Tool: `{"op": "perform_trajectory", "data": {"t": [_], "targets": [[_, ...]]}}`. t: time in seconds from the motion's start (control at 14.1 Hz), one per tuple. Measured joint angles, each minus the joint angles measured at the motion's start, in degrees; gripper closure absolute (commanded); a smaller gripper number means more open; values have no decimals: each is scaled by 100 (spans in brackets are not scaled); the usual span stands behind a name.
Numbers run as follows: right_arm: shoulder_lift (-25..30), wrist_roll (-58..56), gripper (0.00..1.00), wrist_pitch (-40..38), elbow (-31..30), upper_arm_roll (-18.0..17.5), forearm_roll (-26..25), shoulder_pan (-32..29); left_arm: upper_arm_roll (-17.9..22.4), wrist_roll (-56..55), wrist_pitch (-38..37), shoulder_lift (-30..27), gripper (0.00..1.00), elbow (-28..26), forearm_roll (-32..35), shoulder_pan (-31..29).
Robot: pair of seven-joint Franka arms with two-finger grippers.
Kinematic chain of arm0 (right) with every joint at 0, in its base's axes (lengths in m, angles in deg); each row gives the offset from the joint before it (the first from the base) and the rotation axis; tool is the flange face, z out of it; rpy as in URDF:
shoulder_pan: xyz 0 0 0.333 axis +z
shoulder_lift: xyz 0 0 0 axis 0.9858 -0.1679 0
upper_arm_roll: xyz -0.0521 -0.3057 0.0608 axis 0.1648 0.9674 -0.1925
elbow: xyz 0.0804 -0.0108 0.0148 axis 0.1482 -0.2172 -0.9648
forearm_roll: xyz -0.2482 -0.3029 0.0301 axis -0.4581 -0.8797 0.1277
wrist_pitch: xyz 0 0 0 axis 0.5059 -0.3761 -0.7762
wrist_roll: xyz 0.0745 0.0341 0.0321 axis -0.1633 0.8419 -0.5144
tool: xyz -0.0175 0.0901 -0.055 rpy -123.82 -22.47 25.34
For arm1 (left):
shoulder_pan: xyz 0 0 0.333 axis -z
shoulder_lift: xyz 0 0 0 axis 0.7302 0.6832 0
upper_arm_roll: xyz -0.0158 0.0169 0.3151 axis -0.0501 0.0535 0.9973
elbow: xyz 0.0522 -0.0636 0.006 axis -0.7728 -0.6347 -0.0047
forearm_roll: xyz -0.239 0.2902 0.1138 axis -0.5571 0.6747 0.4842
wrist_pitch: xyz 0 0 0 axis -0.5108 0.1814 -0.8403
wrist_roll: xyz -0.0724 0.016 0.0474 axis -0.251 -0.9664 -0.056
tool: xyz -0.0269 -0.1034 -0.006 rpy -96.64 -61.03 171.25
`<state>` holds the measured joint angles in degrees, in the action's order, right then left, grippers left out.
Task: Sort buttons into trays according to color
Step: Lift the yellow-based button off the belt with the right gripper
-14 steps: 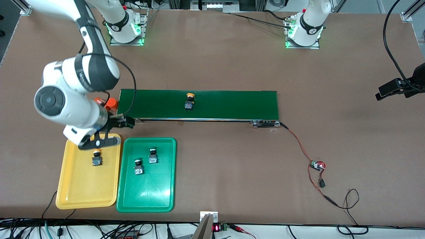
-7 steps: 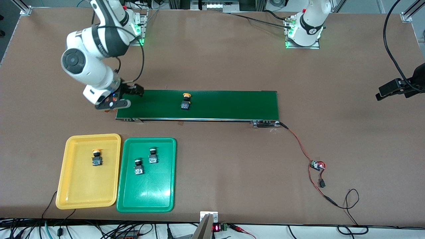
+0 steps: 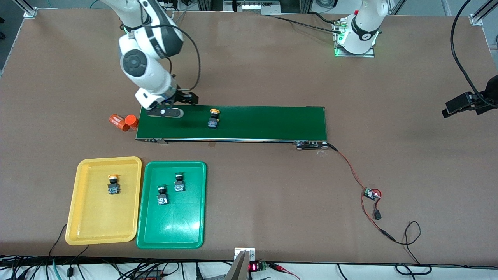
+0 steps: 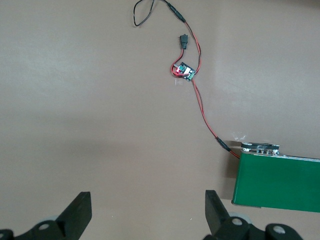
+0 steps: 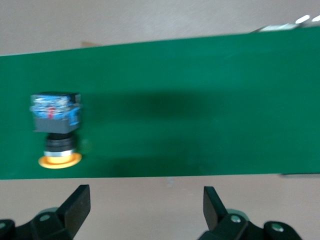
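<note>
One yellow-capped button lies on the dark-green belt. My right gripper hangs open and empty over the belt's end toward the right arm, beside that button. The yellow tray holds one yellow button. In the green tray lie two green buttons. My left gripper is open and empty, high over bare table by the belt's end toward the left arm; the front view shows it.
Two orange cylinders lie on the table just off the belt's end toward the right arm. A small circuit board with red and black wires runs from the belt's motor end. My black left gripper hangs at the table's edge.
My right arm swung from over the yellow tray up to the belt's end. The button on the belt drifted toward the right arm's end. The left arm stayed still.
</note>
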<state>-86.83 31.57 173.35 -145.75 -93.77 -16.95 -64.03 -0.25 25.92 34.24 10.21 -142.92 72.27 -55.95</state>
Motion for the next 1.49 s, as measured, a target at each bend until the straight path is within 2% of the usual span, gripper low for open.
{"op": "perform_trajectory", "data": {"t": [0.21,0.99,1.06,1.2,1.49], "targets": [[-345,333,0,23,333,-7,0,210,0,0,0,1,0,-1,0,0],[-1114,331,0,71,1158,38,-292,192,0,0,0,4,0,-2,0,0],[-1195,331,3,107,1167,44,-313,190,0,0,0,4,0,-2,0,0],[-1373,332,21,163,1170,63,-466,184,0,0,0,4,0,-3,0,0],[-1640,332,68,295,1201,84,-614,158,0,0,0,8,0,-3,0,0]]}}
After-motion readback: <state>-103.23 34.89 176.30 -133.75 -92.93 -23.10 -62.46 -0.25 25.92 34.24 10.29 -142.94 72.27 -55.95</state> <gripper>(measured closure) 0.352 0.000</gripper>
